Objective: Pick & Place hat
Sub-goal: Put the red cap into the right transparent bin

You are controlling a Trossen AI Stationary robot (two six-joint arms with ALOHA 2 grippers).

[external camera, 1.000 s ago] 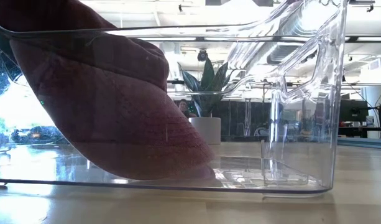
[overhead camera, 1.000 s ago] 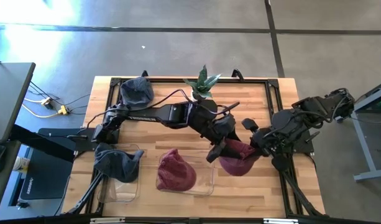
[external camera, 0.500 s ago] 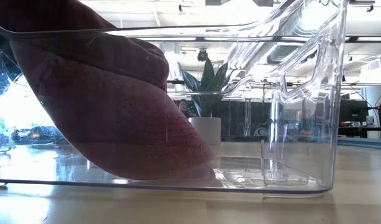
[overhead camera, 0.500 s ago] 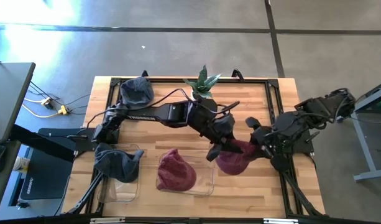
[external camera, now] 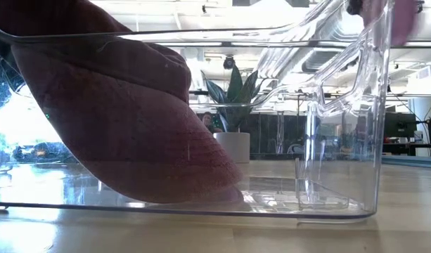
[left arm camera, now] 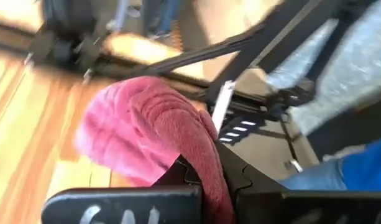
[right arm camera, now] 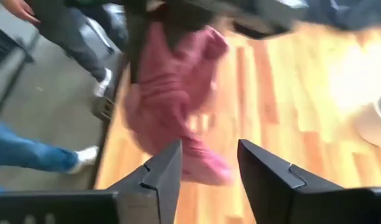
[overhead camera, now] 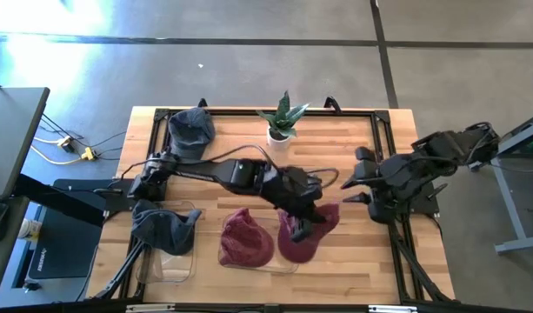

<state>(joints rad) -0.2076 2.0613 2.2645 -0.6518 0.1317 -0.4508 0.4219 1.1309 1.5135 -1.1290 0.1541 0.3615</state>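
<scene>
High view: left gripper grasps a red hat above the clear bin's edge; placement remains. A second red hat lies inside. Right wrist view: right gripper stands released, apart from it.

Dark jointed arms, black cabling, angular jaws.

Robotics lab or open industrial workspace: grey polished concrete floor, butcher-block wooden table on black metal frame, exposed silver ceiling ducts, loose yellow-plug cables on floor, dark desk beside table.
</scene>
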